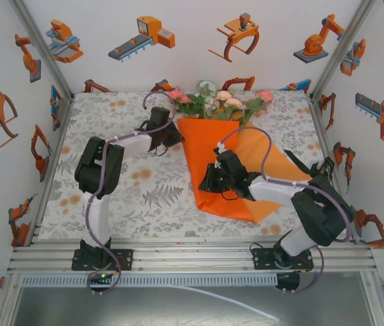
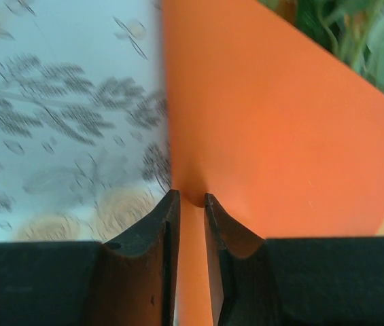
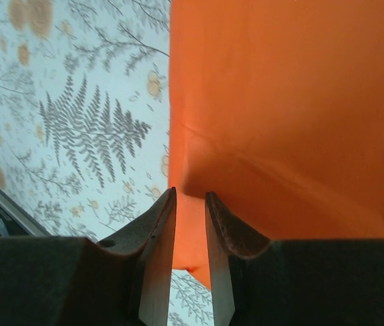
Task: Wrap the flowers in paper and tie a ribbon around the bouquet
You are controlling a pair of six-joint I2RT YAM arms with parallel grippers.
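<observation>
The orange paper (image 1: 212,153) lies folded over the flowers (image 1: 219,102), whose pink, white and green heads stick out past its far edge. My left gripper (image 1: 172,133) is at the paper's upper left edge. In its wrist view the jaws (image 2: 190,198) stand a narrow gap apart over the paper (image 2: 266,122), with leaves (image 2: 358,34) beyond. My right gripper (image 1: 208,182) is at the lower left edge. Its jaws (image 3: 190,193) are also narrowly apart, straddling the paper's edge (image 3: 280,102). A thin black strip (image 1: 298,161) crosses the right corner; I cannot tell if it is the ribbon.
A floral-print tablecloth (image 1: 151,197) covers the table to the left of and in front of the paper. White walls with robot pictures (image 1: 56,136) close in the left, right and back sides. The aluminium base rail (image 1: 192,255) runs along the near edge.
</observation>
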